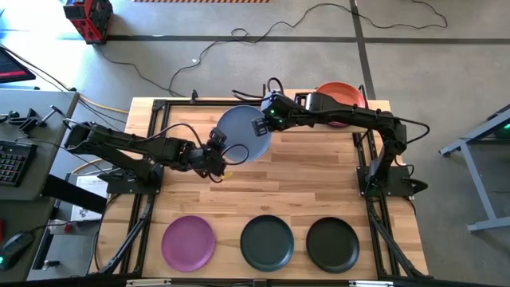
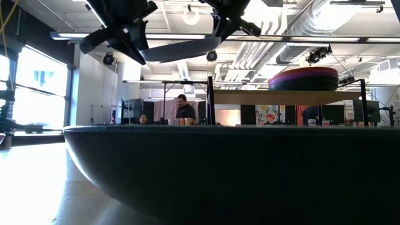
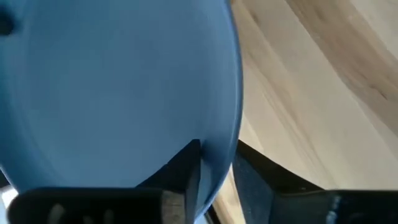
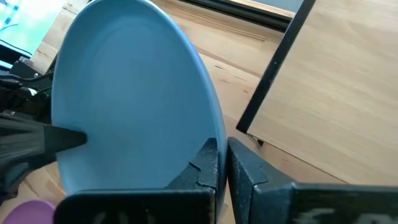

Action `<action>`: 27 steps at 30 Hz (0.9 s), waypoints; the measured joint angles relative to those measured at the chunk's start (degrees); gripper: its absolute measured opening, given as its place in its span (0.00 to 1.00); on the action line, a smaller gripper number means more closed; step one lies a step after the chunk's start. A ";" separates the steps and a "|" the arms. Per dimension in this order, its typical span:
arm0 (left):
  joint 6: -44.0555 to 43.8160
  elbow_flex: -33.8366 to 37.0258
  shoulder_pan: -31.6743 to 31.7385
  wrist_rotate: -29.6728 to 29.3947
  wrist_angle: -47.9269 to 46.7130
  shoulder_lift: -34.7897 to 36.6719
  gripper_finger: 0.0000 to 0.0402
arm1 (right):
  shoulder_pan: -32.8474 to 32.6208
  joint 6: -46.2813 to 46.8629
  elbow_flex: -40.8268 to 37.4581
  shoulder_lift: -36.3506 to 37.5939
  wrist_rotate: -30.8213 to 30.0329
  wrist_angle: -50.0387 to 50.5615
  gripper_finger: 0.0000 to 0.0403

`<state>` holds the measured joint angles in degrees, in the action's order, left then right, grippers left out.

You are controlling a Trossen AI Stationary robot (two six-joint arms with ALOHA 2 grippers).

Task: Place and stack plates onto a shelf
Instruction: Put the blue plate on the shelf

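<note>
The pale blue plate hangs in the air between both grippers, roughly level in the low view. My left gripper is opening around its left-near rim and my right gripper is shut on its far-right rim. The shelf stands at the table's far right and carries a stack of plates with an orange one on top. One purple plate and two dark plates lie flat along the near edge. My left gripper has the blue plate's rim loosely between its two opening fingers, one finger over the plate's face and one behind the rim. It comes from the table's left. The plate is lifted clear. My right gripper pinches the opposite rim, one finger on the plate's face and one outside. It reaches in from the far right. The plate is clear of table and shelf.
A dark upright post and the shelf's wooden board lie just beyond the right gripper. A dark plate fills the low view's lower half. Black frame rails run along the table's sides. People stand in the room behind.
</note>
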<state>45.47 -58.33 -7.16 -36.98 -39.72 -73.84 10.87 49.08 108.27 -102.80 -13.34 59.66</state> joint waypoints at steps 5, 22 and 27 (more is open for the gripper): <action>-4.97 0.00 -0.37 -4.35 0.19 0.00 0.26 | 0.00 1.48 0.00 0.00 -0.09 3.08 0.00; -15.92 0.00 1.10 -12.58 -1.45 0.00 0.28 | 6.66 -5.45 0.00 2.55 -1.26 8.44 0.00; -18.89 0.00 5.31 -14.91 -1.42 0.02 0.28 | 11.23 -10.89 0.00 4.93 -1.11 8.43 0.00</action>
<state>26.58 -58.33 -1.85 -51.89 -41.13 -73.82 22.10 38.19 108.27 -97.87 -14.46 68.08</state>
